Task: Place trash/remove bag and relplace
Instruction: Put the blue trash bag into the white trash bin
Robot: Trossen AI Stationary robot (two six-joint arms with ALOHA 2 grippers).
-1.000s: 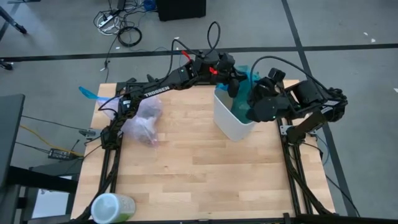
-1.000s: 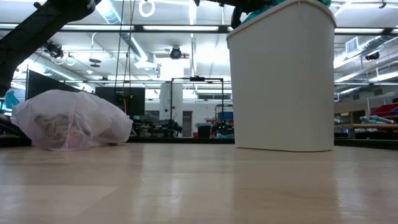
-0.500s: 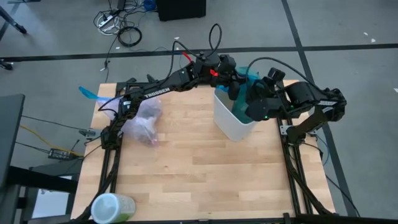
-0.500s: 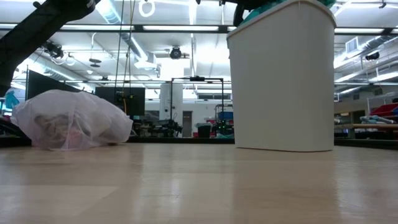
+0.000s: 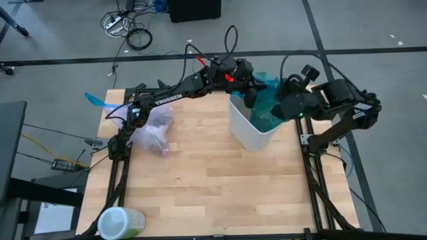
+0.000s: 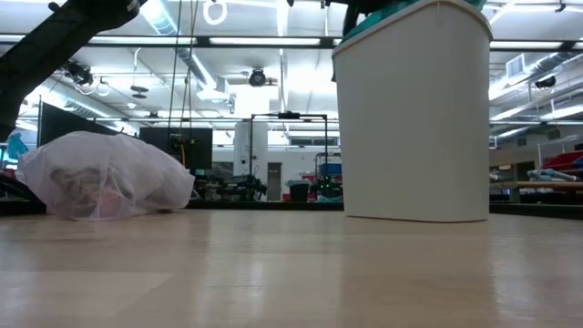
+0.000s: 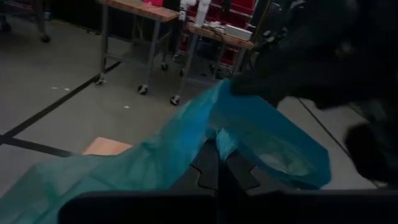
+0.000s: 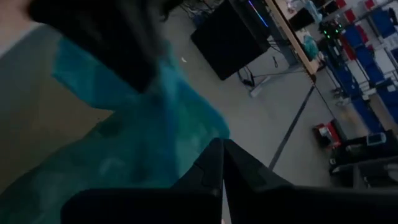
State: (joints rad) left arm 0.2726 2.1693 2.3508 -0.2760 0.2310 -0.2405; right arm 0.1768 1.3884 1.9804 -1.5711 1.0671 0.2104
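My left gripper (image 5: pixel 249 92) hangs over the far rim of the white bin (image 5: pixel 248 130), and its fingers (image 7: pixel 217 163) are pinched together on a fold of the teal bag (image 5: pixel 265 100). My right gripper (image 5: pixel 280 110) sits just beside it at the bin's right side. Its fingers (image 8: pixel 221 165) are closed too, with teal film bunched right against them. I judge they have caught the film, though the wrist view does not show the pinch itself plainly.

The pink bag (image 5: pixel 155 129) lies on the table (image 5: pixel 200 180) well apart from the bin, to its left and under my left arm. In the low view it (image 6: pixel 105 175) rests as a soft mound with scraps showing dimly through the plastic. So I take the first half as done: the trash is in that bag and the bag is out of the bin.

What is left is the replacing. The teal bag is draped partly inside the bin and partly bunched above its rim between my two grippers. From table height only a strip of teal (image 6: pixel 392 13) shows at the top edge of the bin (image 6: pixel 414 118). The mouth is not yet spread around the whole rim. I judge that I must pull the two held edges apart, fold them over the lip, and push the body of the bag down inside.

A green-lidded container (image 5: pixel 120 222) stands at the near left corner, away from the work.
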